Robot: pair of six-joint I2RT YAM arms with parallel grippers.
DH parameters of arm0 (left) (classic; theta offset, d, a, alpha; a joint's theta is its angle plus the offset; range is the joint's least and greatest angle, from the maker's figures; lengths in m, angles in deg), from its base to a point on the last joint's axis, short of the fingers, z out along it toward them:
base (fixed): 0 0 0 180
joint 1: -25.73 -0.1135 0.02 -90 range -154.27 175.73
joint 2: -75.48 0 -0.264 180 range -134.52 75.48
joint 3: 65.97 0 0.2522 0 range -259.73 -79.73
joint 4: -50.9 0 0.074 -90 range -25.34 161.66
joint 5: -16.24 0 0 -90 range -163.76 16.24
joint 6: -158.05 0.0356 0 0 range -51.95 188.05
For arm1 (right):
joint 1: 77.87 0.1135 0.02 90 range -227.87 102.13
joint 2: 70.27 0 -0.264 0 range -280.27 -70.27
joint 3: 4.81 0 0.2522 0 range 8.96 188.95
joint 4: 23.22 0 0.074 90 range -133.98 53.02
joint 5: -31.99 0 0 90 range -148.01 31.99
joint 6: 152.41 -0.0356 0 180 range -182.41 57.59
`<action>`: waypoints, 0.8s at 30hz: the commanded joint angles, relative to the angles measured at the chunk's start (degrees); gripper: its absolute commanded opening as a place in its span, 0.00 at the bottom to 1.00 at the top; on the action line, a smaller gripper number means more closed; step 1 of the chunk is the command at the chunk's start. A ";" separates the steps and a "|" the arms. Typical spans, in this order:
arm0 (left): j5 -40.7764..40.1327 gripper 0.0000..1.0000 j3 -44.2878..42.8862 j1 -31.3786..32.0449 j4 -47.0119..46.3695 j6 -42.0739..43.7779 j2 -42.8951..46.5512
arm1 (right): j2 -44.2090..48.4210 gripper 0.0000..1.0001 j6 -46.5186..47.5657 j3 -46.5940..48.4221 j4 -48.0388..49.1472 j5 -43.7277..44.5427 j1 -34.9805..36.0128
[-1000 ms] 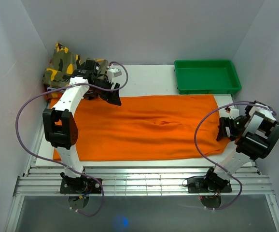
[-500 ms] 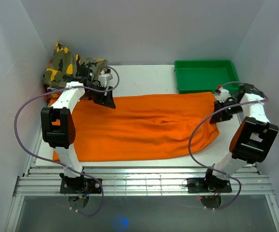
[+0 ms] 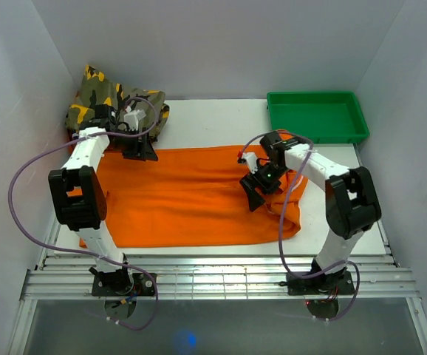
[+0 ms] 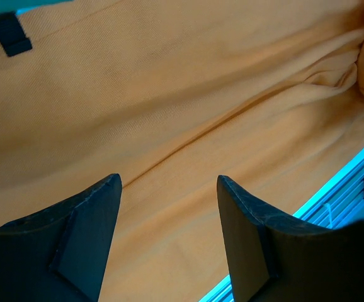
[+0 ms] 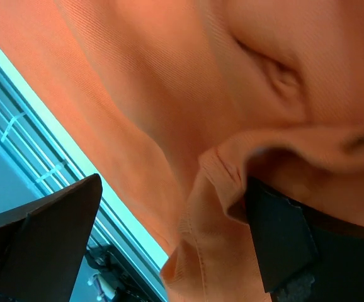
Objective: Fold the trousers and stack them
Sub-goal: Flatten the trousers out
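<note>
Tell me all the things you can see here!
trousers: one, orange, spread across the table, one edge bunched up by the right fingers
camo garment: one, green, brown and yellow, far left corner
tray: one, green, far right corner
table: one, white, under everything
left arm: one, white and black, reaching to the trousers' far left edge
right arm: one, white and black, reaching over the trousers' right part
left fingers: two, black, open above the trousers, nothing between them
right fingers: two, black, open, bunched trousers edge against one
</note>
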 commanded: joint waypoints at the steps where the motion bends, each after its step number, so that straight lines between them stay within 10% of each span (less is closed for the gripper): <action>1: 3.27 0.72 1.98 -0.69 -0.31 0.78 4.09 | 11.43 0.98 -0.01 0.02 -0.33 1.13 -4.96; 8: 3.80 0.72 4.98 -0.69 -2.51 -0.27 4.09 | 18.82 0.78 0.09 0.02 -0.59 7.43 -9.09; 13: 3.18 0.72 5.33 -0.69 -2.77 0.08 3.91 | 15.50 0.63 -2.11 0.02 -2.07 6.41 -30.51; 18: 3.62 0.72 6.29 -0.69 -4.09 -0.62 3.74 | 9.61 0.69 -6.14 -2.35 -2.18 -1.50 -48.62; 24: 3.97 0.72 5.24 -0.78 -4.53 -1.85 2.60 | 5.12 0.71 -10.89 -9.20 4.84 -14.86 -51.55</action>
